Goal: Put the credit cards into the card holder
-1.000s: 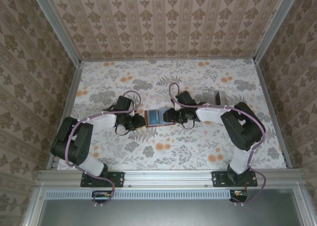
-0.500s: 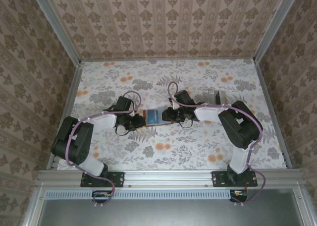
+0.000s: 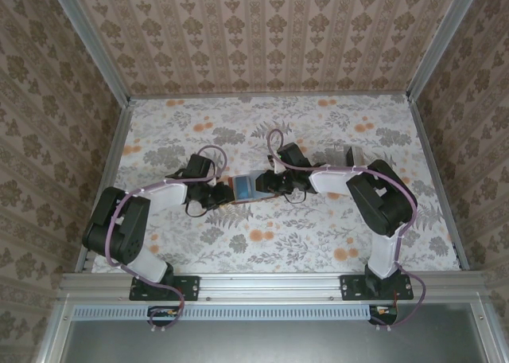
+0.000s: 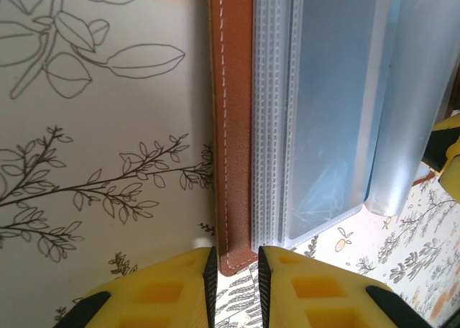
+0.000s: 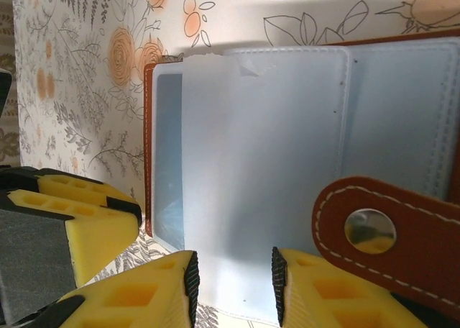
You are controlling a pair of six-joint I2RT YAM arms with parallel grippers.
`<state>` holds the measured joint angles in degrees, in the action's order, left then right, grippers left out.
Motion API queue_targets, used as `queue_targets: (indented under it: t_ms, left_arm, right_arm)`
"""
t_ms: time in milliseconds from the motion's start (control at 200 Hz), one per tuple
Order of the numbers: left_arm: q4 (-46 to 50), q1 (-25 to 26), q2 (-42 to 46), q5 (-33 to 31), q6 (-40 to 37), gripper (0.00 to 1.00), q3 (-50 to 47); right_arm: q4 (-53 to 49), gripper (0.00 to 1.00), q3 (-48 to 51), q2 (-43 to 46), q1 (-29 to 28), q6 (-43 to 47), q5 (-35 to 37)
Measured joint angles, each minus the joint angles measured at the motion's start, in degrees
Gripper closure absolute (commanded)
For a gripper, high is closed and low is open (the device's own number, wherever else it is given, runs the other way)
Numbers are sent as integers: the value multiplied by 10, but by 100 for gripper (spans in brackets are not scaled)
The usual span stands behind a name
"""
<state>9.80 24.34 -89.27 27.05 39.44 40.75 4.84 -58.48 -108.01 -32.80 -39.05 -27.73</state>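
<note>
**Item 1. Left gripper** (image 4: 236,257). Yellow fingers. The jaws are drawn narrow and stand at the near corner of the card holder (image 4: 233,112). Its stitched reddish-brown edge runs straight out from between the pads.

**Item 2. Clear sleeves** (image 4: 327,112). A stack of bluish plastic pockets, just to the right of the left jaws and touching the leather edge. They lie flat in the opened holder.

**Item 3. Right gripper** (image 5: 233,262). Yellow fingers. The jaws stand part-way apart with nothing seen pinched between them. The tips sit over the face of a pale sheet (image 5: 259,170); contact cannot be told.

**Item 4. Pale sheet.** Translucent whitish and card-sized, it spreads ahead of the right jaws and to both sides of them, over the holder's left half. One far corner shows a small peeled nick. Whether it is a loose card or a sleeve leaf cannot be told.

**Item 5. Clasp tab** (image 5: 392,249). A brown rounded strap with a metal snap, lying just right of the right jaws over the holder's right half.

**Item 6. Floral cloth** (image 4: 93,126). It lies under the holder, bare to the left of the left jaws.

**Item 7. Card holder, overhead.** It lies open between the two grippers, which face each other across it.

**Item 8. Grey cards** (image 3: 342,154). A small flat stack on the cloth, beyond the right arm and well apart from its jaws.

**Item 9. Patterned walls** (image 3: 262,37). They stand past the cloth's far edge.
</note>
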Motion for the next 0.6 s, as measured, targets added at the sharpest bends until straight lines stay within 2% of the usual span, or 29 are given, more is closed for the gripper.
queue_targets:
  t_ms: [355, 600]
  left_arm:
    - [-36, 20, 1, 27, 20, 77, 57]
    - [-67, 41, -54, 38, 24, 81, 96]
  right_arm:
    - [10, 64, -1, -9, 0, -2, -2]
    - [13, 64, -1, -9, 0, -2, -2]
